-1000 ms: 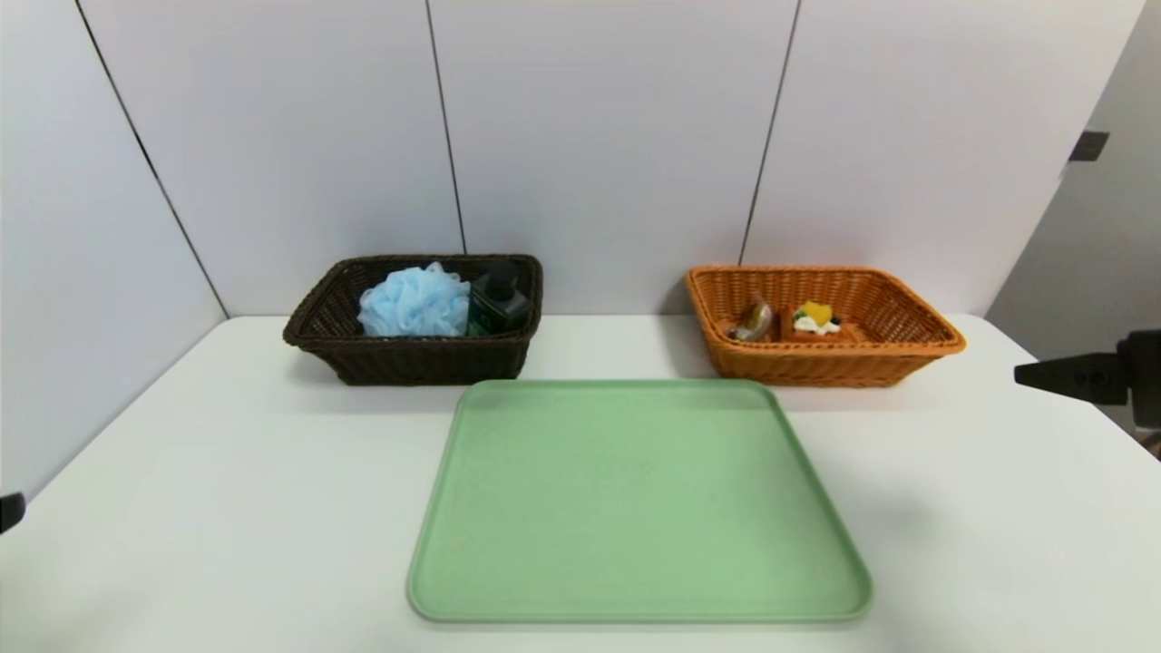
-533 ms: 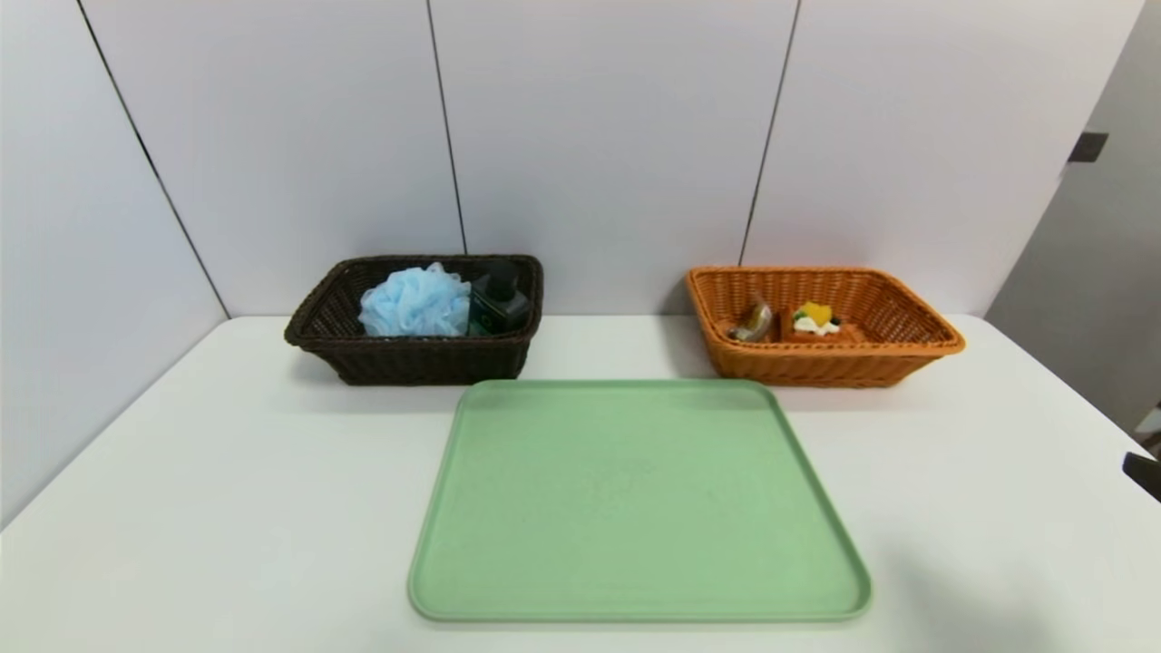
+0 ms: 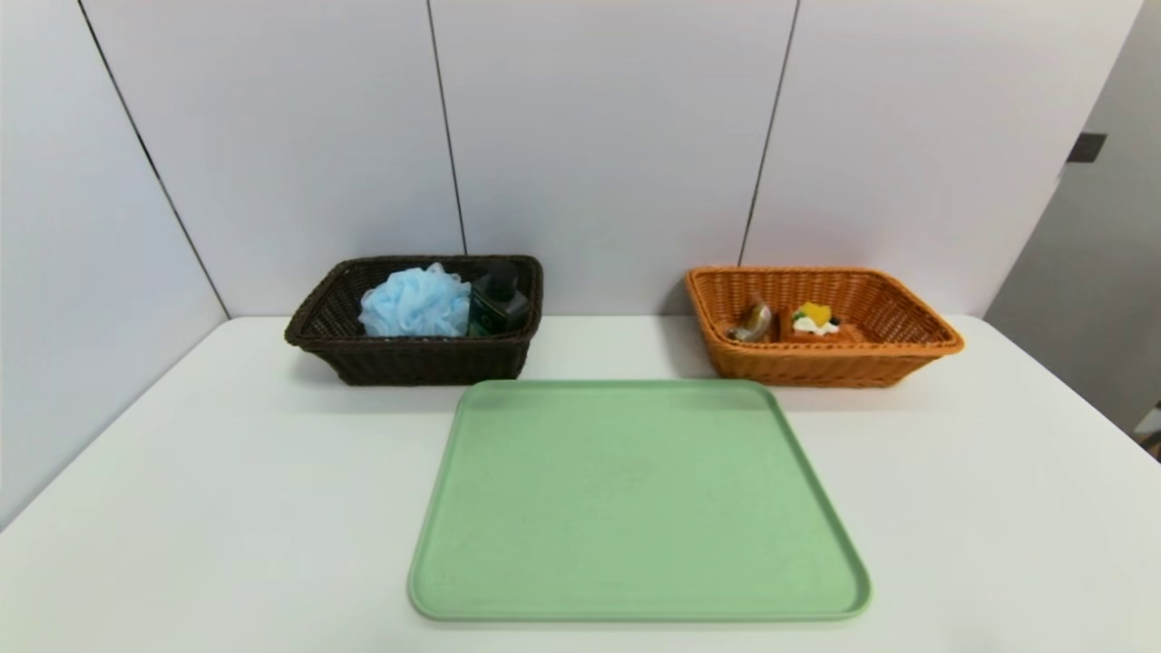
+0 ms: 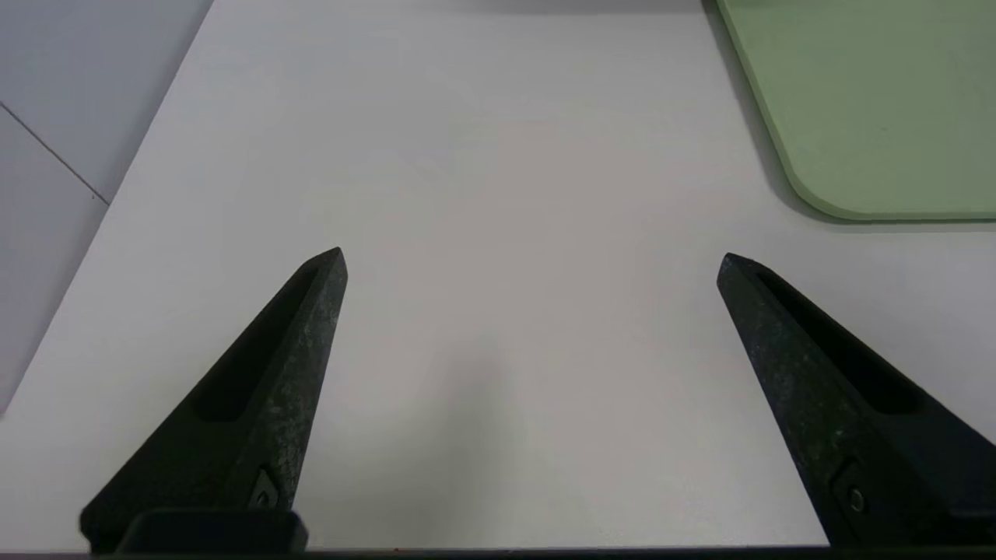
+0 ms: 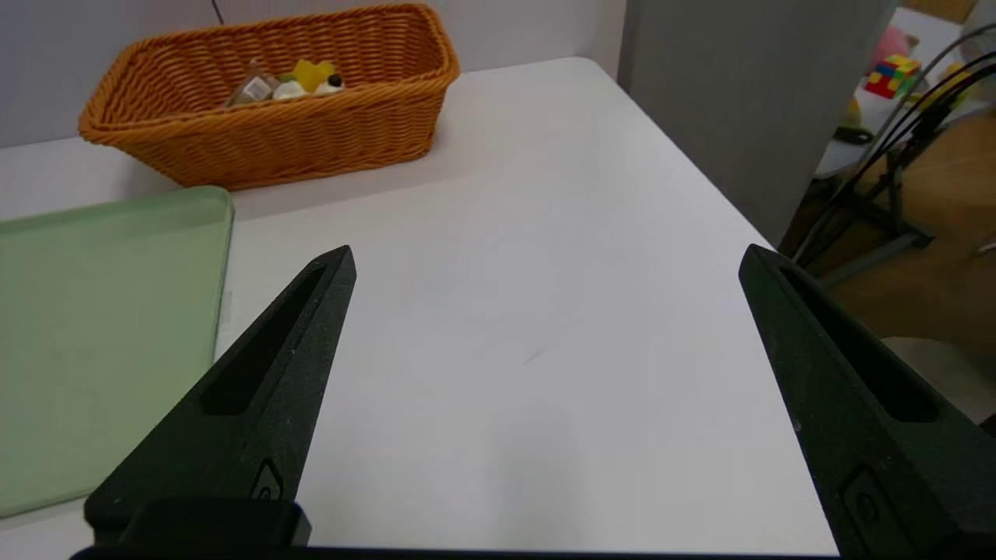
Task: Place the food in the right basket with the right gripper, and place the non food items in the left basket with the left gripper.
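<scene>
The dark brown left basket [image 3: 408,363] at the back left holds a light-blue bath puff [image 3: 414,301] and a dark green pump bottle [image 3: 497,304]. Inside the orange right basket [image 3: 821,367] [image 5: 311,144] lie the waffle with cream and yellow fruit [image 3: 815,320] [image 5: 311,78] and a slim wrapped bar [image 3: 753,320] [image 5: 249,89]. Neither arm shows in the head view. My left gripper [image 4: 531,260] hangs open over bare table beside the tray's near left corner. My right gripper [image 5: 547,257] is open over bare table right of the tray, well short of the orange basket.
A flat green tray [image 3: 639,503] [image 4: 879,101] [image 5: 93,327] lies bare in the table's middle. The white table [image 3: 227,490] ends close on the right, where a grey partition [image 5: 747,93] and cluttered floor stand. Walls close the back and left.
The right gripper, seen at the head view's right edge a second ago, has dropped out of that view. A dark tip at the left edge has also gone. Baskets and tray are unmoved.
</scene>
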Controlling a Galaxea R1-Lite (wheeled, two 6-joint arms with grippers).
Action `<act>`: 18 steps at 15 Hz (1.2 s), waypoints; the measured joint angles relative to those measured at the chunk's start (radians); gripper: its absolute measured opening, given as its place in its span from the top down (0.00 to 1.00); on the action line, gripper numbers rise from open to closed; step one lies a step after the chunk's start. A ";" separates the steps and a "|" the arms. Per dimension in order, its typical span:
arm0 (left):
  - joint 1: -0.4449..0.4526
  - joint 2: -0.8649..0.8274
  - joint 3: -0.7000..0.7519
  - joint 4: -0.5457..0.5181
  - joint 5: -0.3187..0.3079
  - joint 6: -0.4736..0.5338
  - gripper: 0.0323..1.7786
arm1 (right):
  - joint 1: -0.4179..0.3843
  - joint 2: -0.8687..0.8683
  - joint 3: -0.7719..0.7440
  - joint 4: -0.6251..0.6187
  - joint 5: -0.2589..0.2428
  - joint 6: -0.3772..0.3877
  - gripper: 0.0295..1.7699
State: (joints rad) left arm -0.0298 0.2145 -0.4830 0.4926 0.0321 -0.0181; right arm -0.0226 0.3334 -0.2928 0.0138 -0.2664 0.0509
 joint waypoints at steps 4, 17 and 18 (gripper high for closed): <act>0.013 -0.053 0.082 -0.132 -0.011 0.029 0.05 | 0.011 -0.151 0.047 0.001 0.120 -0.029 0.04; 0.018 -0.213 0.404 -0.629 -0.069 0.156 0.05 | 0.024 -0.336 0.291 -0.170 0.223 -0.187 0.04; 0.018 -0.213 0.443 -0.683 -0.069 0.163 0.05 | 0.024 -0.336 0.291 -0.113 0.250 -0.157 0.04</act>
State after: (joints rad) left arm -0.0119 0.0017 -0.0404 -0.1909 -0.0368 0.1451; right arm 0.0013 -0.0023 -0.0013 -0.0996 -0.0164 -0.1057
